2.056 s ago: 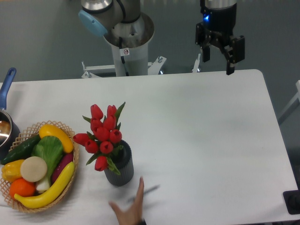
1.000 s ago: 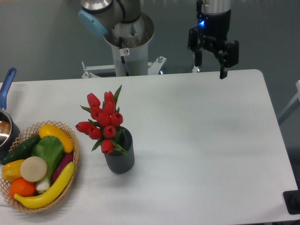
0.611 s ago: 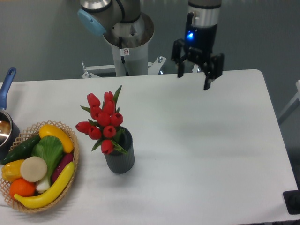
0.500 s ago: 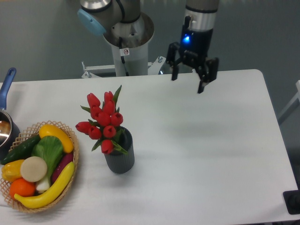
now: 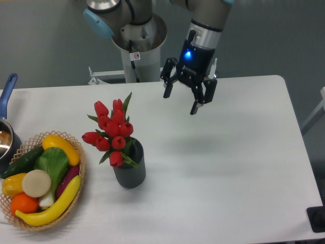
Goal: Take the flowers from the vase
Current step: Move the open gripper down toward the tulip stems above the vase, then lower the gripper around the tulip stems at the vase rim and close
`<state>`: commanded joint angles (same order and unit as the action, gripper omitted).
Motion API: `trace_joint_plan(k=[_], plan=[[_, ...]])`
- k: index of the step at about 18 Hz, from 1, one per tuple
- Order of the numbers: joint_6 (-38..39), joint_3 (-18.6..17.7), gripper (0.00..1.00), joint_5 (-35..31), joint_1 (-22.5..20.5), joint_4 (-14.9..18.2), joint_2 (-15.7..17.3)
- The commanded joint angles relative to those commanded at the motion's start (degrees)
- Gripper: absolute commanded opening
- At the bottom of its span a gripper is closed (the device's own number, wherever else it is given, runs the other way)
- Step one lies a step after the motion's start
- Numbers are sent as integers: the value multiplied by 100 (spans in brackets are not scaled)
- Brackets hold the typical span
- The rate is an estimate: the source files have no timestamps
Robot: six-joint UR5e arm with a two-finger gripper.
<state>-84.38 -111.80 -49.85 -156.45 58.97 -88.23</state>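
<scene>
Hanging above the white table, the gripper has its two dark fingers spread wide with nothing between them, a blue light glowing on its body just above. It sits toward 12 o'clock of the table, tilted a little, well apart from the flowers, which lie toward its 8 o'clock. Those red buds stand bunched in the vase, their stems down in its mouth and the heads leaning toward 11 o'clock over its rim; the dark ribbed vase stands upright on the tabletop, left of centre. At 9 o'clock from the vase, near but not touching, a wicker basket holds fruit and vegetables. A blue-handled pot shows at the left edge, partly cut off. The tabletop is plain matt white with rounded corners. Behind it at 12 o'clock rises the arm's grey base, against a dull blue-grey floor.
</scene>
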Motion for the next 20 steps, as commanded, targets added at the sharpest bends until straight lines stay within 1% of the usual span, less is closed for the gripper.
trace_joint_plan(k=[2,4,6,8,10,12,15,19,20], plan=[[26,-26,100,186,141,0,-158],[18,-61,100,273,290,9,-212],[-26,-61,100,580,317,-26,-360],[-26,26,100,870,352,-35,-528],[-17,27,100,1134,527,-35,-677],[-18,27,100,1179,598,-44,-818],[-35,70,100,1188,616,-35,-827],[-26,88,100,1223,774,-35,-915],[-18,105,100,1310,809,-122,-976]])
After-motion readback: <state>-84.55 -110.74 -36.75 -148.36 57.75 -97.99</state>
